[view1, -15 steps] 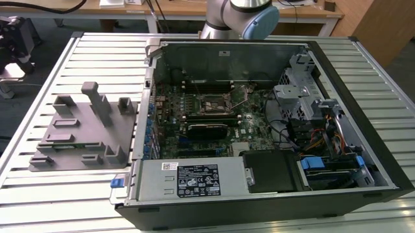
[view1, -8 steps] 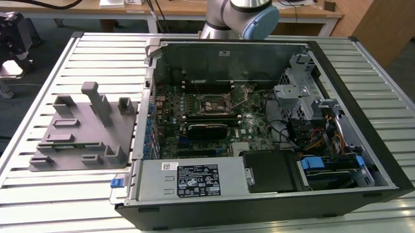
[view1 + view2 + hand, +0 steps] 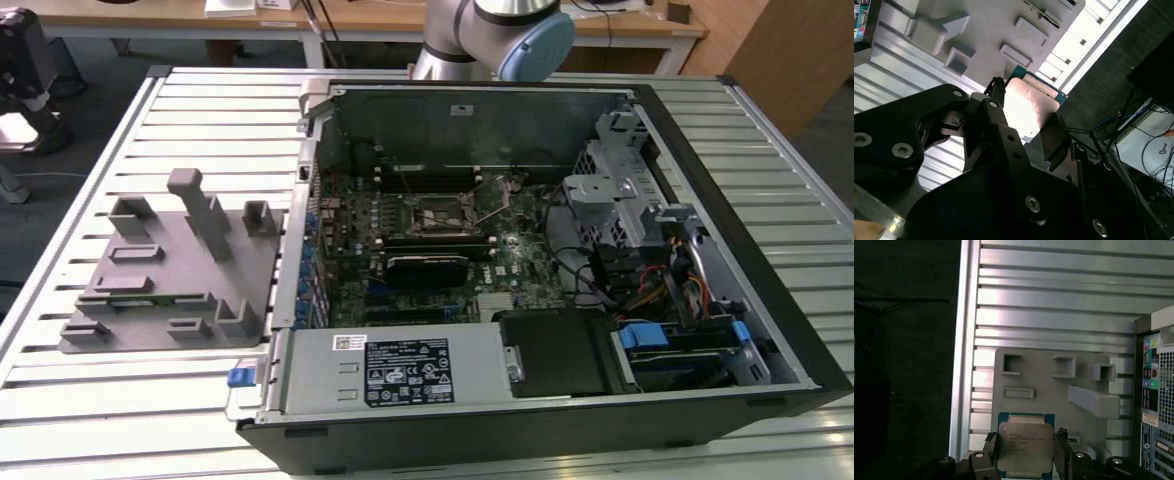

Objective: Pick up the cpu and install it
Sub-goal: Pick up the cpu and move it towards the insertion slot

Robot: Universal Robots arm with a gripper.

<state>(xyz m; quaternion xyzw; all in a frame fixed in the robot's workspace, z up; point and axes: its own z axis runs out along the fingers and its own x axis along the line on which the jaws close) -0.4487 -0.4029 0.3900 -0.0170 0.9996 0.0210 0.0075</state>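
The black two-fingered end effector [image 3: 1025,462] is closed narrow on the cpu [image 3: 1025,446], a small flat square chip with a silver-grey metal top plate and a green edge. Its fingers [image 3: 990,454] press two opposite sides. The first wrist view shows the plate face-on. The second wrist view shows the same grip at an angle, the cpu [image 3: 1030,102] brightly lit in front of the grey plastic tray [image 3: 979,25] with upright blocks. That tray rests on the slatted metal desk [image 3: 1054,300].

The exterior view adds the open black computer case [image 3: 534,440], its green motherboard [image 3: 521,260] and the silver metal square socket frame [image 3: 447,215], well apart from the tray. The silver arm [image 3: 461,40], with a pale blue joint cap, rises behind the case.
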